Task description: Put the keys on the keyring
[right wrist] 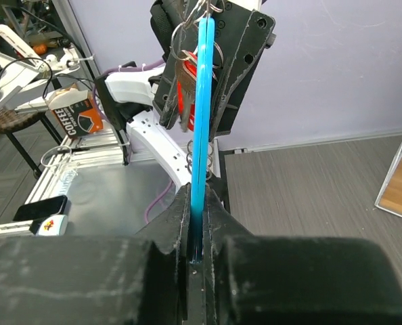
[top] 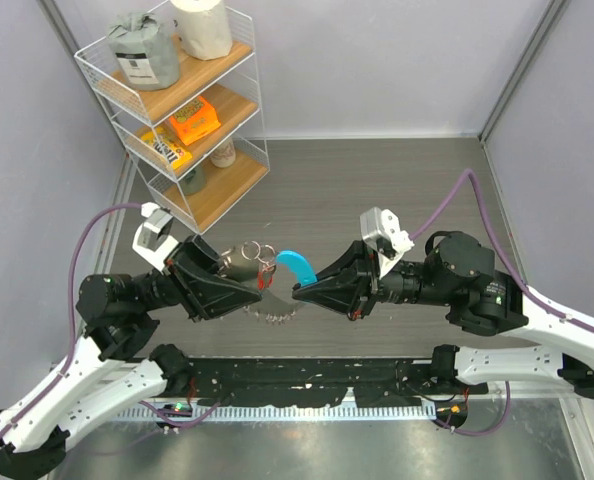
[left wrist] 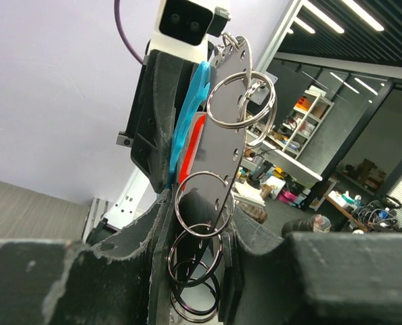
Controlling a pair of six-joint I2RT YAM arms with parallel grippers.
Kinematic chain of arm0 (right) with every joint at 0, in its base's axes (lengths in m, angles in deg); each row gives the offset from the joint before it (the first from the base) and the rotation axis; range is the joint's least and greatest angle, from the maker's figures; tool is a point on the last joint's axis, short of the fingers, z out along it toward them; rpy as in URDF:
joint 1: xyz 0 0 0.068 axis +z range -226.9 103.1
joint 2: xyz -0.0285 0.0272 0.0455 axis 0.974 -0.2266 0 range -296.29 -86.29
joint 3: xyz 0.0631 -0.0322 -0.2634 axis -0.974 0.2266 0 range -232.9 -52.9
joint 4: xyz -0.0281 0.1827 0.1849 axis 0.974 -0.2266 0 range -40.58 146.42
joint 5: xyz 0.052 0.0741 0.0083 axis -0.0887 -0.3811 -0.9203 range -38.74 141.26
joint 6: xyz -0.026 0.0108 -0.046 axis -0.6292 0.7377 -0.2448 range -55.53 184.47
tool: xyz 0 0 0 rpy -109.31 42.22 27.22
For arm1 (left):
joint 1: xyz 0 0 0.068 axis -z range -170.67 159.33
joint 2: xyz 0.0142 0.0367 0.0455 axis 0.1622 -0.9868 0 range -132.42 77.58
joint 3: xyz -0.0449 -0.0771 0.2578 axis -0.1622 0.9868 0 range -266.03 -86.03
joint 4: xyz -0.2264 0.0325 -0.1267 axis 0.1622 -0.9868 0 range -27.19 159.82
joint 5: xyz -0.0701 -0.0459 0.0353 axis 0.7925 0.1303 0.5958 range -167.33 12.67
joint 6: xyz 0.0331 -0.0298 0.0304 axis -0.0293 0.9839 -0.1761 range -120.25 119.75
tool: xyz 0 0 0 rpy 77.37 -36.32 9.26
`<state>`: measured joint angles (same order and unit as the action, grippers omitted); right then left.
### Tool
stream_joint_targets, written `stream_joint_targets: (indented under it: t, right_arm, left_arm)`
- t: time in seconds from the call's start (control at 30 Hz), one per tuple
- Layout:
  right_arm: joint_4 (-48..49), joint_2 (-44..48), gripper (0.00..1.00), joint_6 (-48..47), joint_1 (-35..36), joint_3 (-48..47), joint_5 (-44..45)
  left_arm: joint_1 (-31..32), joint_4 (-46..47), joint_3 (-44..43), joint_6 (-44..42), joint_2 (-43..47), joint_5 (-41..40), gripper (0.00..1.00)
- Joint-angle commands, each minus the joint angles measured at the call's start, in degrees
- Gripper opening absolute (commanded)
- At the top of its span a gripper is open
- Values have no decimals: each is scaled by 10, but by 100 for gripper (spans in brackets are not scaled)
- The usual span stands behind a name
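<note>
Looking down from overhead, Ana, where do the arms meet?

Tip to tip over the grey wood-grain table (top: 397, 190), Tom. The left gripper (top: 265, 288) and right gripper (top: 299, 292) nearly touch. The keyring (top: 258, 249) of thin silvery metal rings sits just above the left fingers in that view. The edge of a flat silvery metal plate (top: 275, 315), with its small rings, shows as a jagged cluster just under the two tips.

And the jaws?

That takes the wrist cameras. The right wrist view has the bright blue curved plastic tag (right wrist: 202, 122) edge-on, a thin upright stripe. Both right fingers press flat against it, so they are closed on the tag. Overhead, only its curved blue end pokes out.

The left?

Its own camera shows the fingers clamped on the lower part of a flat silvery metal plate punched with holes (left wrist: 222, 145), with several rings threaded through it. The small red plastic tag (left wrist: 193, 152) lies between that plate and the blue tag, just beside both, and the right gripper stands right behind them. From above the plate is hard to make out.
</note>
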<state>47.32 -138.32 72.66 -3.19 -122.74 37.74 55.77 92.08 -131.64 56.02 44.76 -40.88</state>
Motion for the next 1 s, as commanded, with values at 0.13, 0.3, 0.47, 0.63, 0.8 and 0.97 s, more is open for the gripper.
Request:
stream_joint_targets:
  t: [0.13,0.3,0.47,0.63,0.8,0.97]
  right_arm:
    - [88,30,6,15,1,28,47]
    - [116,60,6,37,1,50,103]
    - [174,85,6,57,1,95,196]
    - [261,83,6,72,1,132,255]
    - [347,53,6,102,1,134,312]
    - [408,11,6,130,1,132,364]
  left_arm:
    - [0,-59,-5,-44,38,-45,43]
    - [1,-168,-26,-124,83,-107,67]
    - [0,-247,-34,-186,122,-175,75]
    - [0,-245,-19,-199,130,-173,75]
    - [0,-194,6,-200,120,-140,74]
    - [0,-146,24,-201,110,-105,74]
